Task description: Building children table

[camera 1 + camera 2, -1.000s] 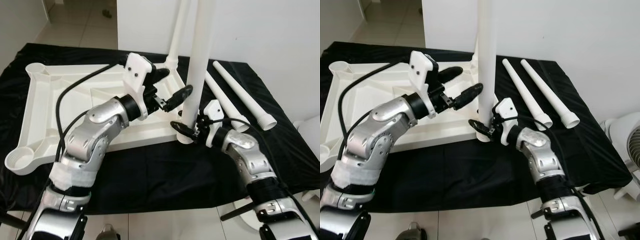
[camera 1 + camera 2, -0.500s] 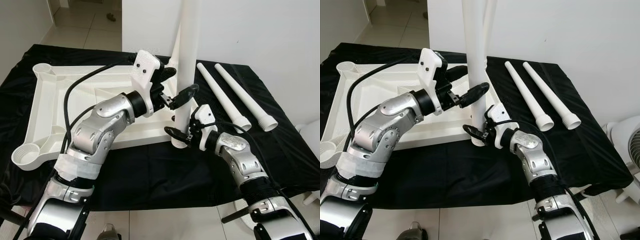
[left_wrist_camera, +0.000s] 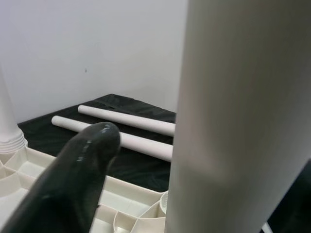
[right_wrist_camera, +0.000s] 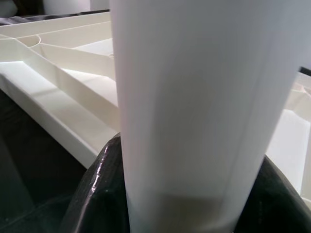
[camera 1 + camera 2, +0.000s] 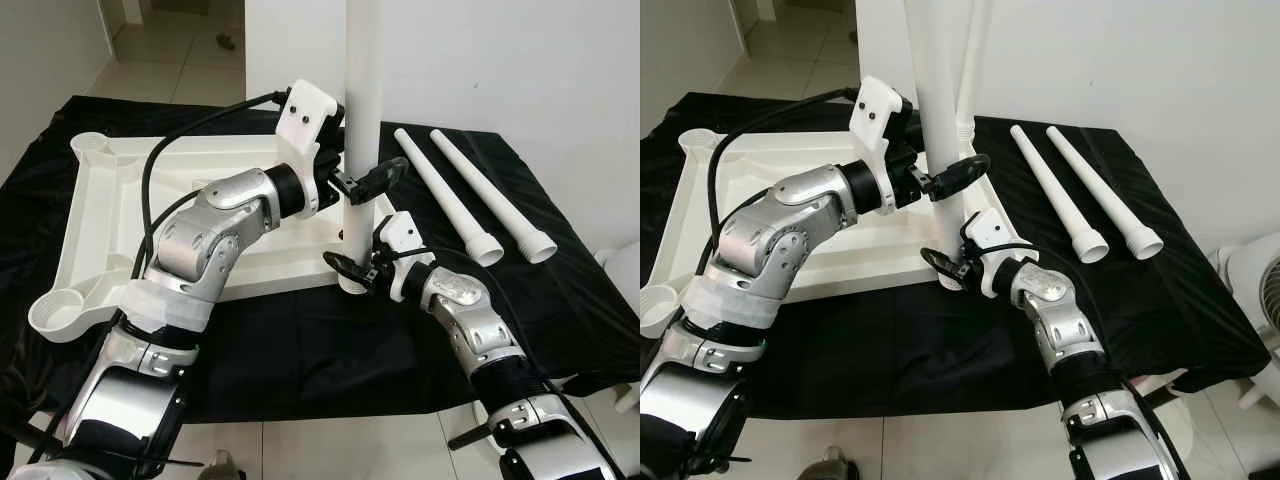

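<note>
My right end effector (image 5: 352,268) is clamped on the upright leg (image 5: 362,120) at its base, mid-frame, in front of the tabletop's near edge; my left end effector (image 5: 365,180) is open around it higher up

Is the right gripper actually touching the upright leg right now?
Touching. In the right wrist view the right gripper's black fingers press against both sides of the upright leg near its base.

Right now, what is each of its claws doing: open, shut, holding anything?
Left gripper: open around the upright table leg, higher up.
Right gripper: shut on the same leg, at its base.
</note>
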`<state>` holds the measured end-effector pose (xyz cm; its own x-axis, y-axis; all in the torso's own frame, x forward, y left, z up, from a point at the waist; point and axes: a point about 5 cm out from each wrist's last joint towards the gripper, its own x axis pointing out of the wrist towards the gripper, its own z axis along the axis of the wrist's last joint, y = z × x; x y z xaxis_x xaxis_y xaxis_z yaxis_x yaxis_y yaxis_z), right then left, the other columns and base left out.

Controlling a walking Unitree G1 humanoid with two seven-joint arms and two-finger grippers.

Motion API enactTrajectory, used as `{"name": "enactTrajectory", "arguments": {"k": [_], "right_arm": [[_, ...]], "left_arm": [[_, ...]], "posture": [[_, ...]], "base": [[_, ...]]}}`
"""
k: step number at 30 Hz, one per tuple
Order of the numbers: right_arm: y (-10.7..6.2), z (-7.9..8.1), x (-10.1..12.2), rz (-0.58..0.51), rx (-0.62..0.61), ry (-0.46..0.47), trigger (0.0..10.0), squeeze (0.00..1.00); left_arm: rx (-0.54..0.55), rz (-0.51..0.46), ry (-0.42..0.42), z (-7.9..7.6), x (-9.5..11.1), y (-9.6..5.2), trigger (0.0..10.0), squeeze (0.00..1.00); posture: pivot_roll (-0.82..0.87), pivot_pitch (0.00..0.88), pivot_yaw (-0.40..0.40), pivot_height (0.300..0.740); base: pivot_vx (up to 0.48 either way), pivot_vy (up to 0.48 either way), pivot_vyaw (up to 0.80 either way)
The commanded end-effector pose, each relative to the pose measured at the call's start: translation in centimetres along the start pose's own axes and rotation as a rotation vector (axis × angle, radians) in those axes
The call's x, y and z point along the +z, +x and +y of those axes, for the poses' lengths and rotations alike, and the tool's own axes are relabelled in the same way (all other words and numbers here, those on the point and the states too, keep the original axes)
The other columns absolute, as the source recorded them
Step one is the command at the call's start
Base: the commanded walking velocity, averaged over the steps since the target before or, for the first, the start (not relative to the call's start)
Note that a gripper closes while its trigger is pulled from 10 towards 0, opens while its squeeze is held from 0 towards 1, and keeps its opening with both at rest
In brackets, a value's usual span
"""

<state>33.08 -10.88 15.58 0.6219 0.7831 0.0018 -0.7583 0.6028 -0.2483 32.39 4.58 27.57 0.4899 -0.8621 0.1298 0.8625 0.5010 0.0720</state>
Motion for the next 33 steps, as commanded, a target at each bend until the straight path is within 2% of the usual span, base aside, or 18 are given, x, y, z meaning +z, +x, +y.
{"name": "enactTrajectory", "arguments": {"k": [1,13,18,19,21,22,24,25,33], "right_arm": [[-0.3,-0.4,-0.3,0.016,-0.028,-0.019,10.0,0.0],[0.1,-0.7,-0.3,-0.001,-0.105,-0.003,10.0,0.0],[0.3,-1.3,-0.5,0.019,-0.18,0.001,10.0,0.0],[0.3,-1.4,-0.6,0.024,-0.199,0.006,10.0,0.0],[0.3,-1.5,-0.7,0.028,-0.211,0.009,10.0,0.0],[0.3,-1.7,-0.7,0.026,-0.232,0.018,10.0,0.22],[0.3,-1.8,-0.7,0.024,-0.246,0.025,10.0,0.22],[0.3,-1.8,-0.6,0.014,-0.255,0.02,10.0,1.0],[0.6,-1.8,-0.8,0.012,-0.336,0.025,10.0,1.0]], "left_arm": [[-0.078,0.003,-0.006,-0.4,0.4,0.3,0.0,0.0],[-0.043,-0.008,-0.012,0.1,0.9,0.4,0.0,0.0],[-0.038,-0.007,-0.004,-0.1,1.1,0.5,0.0,0.0],[-0.021,-0.002,-0.002,-0.1,1.1,0.6,6.9,0.0],[-0.009,0.001,-0.002,0.0,1.2,0.6,6.9,0.0],[0.01,0.004,0.001,0.1,1.2,0.7,10.0,0.0],[0.021,0.006,0.004,0.1,1.2,0.8,10.0,0.0],[0.053,0.009,-0.002,0.3,1.3,0.8,10.0,0.0],[0.183,0.056,-0.028,1.3,1.3,1.1,10.0,0.0]], "posture": [[0.09,0.0,-0.054,0.74],[0.1,0.0,-0.06,0.74],[0.1,0.0,-0.062,0.74],[0.1,0.0,-0.064,0.74],[0.09,0.0,-0.064,0.74],[0.09,0.0,-0.064,0.74],[0.09,0.0,-0.064,0.74],[0.09,0.0,-0.066,0.74],[0.08,0.0,-0.086,0.74]], "base": [[0.0,0.0,0.0],[0.0,0.0,0.0],[0.0,0.0,0.0],[0.0,0.0,0.0],[0.0,0.0,0.0],[0.0,0.0,0.0],[0.0,0.0,0.0],[0.0,0.0,0.0],[0.0,0.0,0.0]]}}
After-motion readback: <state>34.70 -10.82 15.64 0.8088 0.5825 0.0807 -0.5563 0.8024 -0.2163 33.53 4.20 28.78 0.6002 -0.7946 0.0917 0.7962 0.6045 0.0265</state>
